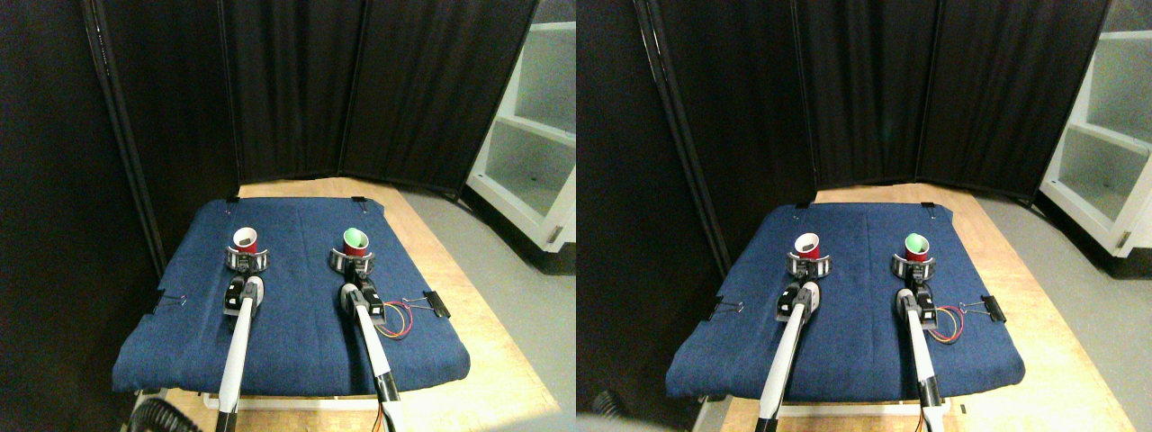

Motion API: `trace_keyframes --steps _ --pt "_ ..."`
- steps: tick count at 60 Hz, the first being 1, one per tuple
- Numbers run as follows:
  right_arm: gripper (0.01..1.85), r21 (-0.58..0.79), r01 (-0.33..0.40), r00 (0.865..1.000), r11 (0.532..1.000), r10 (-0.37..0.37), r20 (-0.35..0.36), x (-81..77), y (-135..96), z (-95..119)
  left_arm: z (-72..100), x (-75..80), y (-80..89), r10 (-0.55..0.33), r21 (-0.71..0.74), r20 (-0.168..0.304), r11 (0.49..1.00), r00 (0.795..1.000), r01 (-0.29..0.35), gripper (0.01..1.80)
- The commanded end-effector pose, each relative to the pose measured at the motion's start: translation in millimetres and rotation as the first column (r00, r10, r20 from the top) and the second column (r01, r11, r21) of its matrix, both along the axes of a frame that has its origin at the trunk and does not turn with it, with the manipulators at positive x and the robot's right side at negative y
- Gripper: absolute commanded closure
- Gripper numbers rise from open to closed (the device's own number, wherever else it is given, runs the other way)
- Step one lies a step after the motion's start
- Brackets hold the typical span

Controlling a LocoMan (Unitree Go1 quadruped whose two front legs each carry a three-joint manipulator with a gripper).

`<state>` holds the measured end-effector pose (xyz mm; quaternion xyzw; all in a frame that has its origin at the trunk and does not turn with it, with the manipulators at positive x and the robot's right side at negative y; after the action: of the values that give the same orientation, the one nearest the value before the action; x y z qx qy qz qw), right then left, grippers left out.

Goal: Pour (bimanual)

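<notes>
Two red cups stand on the blue cloth [297, 333], each with its base between the open silvery fingers of a gripper. The left cup [246, 241] has a white inside and sits between the open fingers of my left gripper [241, 283]. The right cup [356, 241] shows green inside, and it stands between the open fingers of my right gripper [347, 288]. Both dark gripper heads lie low over the cloth, right behind the fingers. Whether the fingers touch the cups is too small to see.
The cloth covers a wooden table [468, 315] and is held by binder clips, one at the right edge [437, 304]. Coloured wires [399, 322] loop beside the right arm. Black curtains [297, 90] close off the back, and a white shelf unit [531, 153] stands at the right.
</notes>
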<state>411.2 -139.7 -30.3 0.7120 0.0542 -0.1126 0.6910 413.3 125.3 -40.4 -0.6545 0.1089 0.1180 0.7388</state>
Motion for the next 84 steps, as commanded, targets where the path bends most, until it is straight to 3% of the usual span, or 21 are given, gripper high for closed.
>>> trace_keyframes --steps 1,8,9,12,13,16,50,56,67,69,84 --pt "0.73 0.016 -0.007 1.0 1.0 0.007 0.015 2.9 3 3 -0.8 2.4 -0.5 0.005 0.013 0.006 1.0 1.0 -0.005 0.67" --pt "0.71 0.004 -0.001 1.0 1.0 0.001 0.009 3.7 2 3 -2.5 4.0 2.4 0.043 0.015 0.013 0.999 0.999 -0.043 0.74" --pt "0.8 0.004 0.012 1.0 1.0 -0.012 0.003 2.7 3 4 -2.0 3.8 2.5 0.052 0.028 0.021 0.998 0.998 -0.053 0.8" --pt "1.31 -0.095 0.05 0.999 0.994 -0.049 0.008 1.5 4 5 -0.6 3.6 2.9 0.079 0.079 0.054 0.993 0.995 -0.083 1.24" --pt "1.31 -0.095 0.05 0.999 0.994 -0.049 0.008 1.5 4 5 -0.6 3.6 2.9 0.079 0.079 0.054 0.993 0.995 -0.083 1.24" --pt "1.35 -0.106 0.07 0.998 0.992 -0.07 0.01 1.7 5 6 0.4 3.6 3.0 0.103 0.105 0.071 0.988 0.992 -0.11 1.48" --pt "1.41 -0.074 0.076 0.997 0.994 -0.076 0.009 -0.4 4 6 4.4 0.6 1.8 0.073 0.118 0.083 0.99 0.994 -0.082 1.48" --pt "1.4 -0.133 0.082 0.997 0.988 -0.081 0.019 -1.1 6 8 5.9 -0.9 0.4 0.058 0.121 0.087 0.99 0.994 -0.069 1.48" --pt "1.39 -0.137 0.036 0.995 0.99 -0.022 0.102 -2.4 9 19 14.5 -8.0 -7.4 0.012 0.107 0.098 0.994 0.995 -0.022 1.48" --pt "1.4 -0.151 0.027 0.994 0.988 -0.011 0.107 -2.9 9 22 15.9 -9.3 -8.6 -0.012 0.094 0.091 0.996 0.996 0.003 1.48" --pt "1.41 -0.214 -0.001 0.991 0.977 0.029 0.129 -4.9 13 40 30.9 -17.3 -22.4 -0.034 0.078 0.099 0.997 0.995 0.026 1.48"
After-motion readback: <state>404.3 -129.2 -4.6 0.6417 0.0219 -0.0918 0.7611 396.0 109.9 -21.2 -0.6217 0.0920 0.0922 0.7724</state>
